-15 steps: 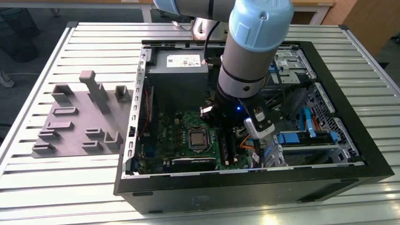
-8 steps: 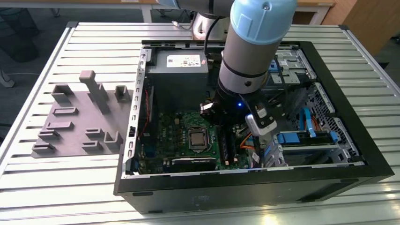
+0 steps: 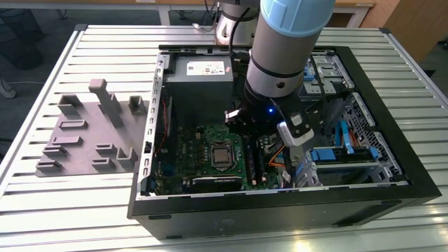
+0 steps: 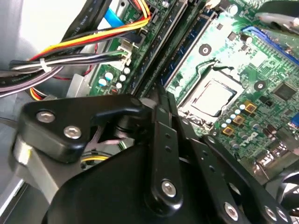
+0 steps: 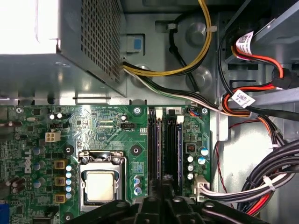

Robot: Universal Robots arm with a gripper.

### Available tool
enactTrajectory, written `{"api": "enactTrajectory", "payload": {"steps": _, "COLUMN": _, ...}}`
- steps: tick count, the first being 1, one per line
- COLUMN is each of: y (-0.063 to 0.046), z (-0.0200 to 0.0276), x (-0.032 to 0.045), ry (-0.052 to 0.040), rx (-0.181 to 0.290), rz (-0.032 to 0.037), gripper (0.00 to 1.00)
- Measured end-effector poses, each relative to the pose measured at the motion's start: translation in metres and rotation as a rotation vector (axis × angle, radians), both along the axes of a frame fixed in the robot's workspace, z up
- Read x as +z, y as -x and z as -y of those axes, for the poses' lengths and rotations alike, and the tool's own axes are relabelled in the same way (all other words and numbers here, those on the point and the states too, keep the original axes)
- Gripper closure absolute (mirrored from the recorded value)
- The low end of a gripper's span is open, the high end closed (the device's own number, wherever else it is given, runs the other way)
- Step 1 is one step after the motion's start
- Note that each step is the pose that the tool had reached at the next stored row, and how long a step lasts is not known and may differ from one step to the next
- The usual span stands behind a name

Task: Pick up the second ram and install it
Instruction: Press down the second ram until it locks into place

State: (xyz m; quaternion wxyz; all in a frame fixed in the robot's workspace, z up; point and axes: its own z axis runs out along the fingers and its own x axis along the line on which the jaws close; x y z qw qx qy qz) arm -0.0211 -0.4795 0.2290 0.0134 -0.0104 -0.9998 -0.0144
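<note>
Arm [image 3: 280, 47] is reaching down into the open black desktop computer case [image 3: 280, 210], which is lying on the slatted metal table [image 3: 42, 210]. Black linkage gripper [image 4: 161, 95] is hovering low over the long black slot rails [image 5: 172, 149], just beside the square silver processor socket [image 5: 100, 184] on the green motherboard [image 5: 103, 126].

Second ram, the thin dark blue-green stick [image 4: 189, 49], is standing edgewise along the rails, in line with the gripper tip [image 5: 161, 186] in both wrist views. Jaws are sitting drawn close together at its near end; can't tell if they're pinching it.

Yellow and black cable bundle [image 5: 187, 70] is running behind the rails. Grey moulded parts fixture [image 3: 84, 142] is lying outside the case, on the exterior view's left.
</note>
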Motion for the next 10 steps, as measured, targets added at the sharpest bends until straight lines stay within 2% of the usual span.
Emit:
{"api": "enactTrajectory", "payload": {"steps": 2, "y": 0.0000, "z": 0.0000, "x": 0.0000, "ry": -0.0001, "rx": 0.000, "rz": 0.0000, "gripper": 0.89}}
{"api": "enactTrajectory", "payload": {"steps": 10, "y": 0.0000, "z": 0.0000, "x": -0.0026, "ry": 0.0000, "rx": 0.000, "rz": 0.0000, "gripper": 0.89}}
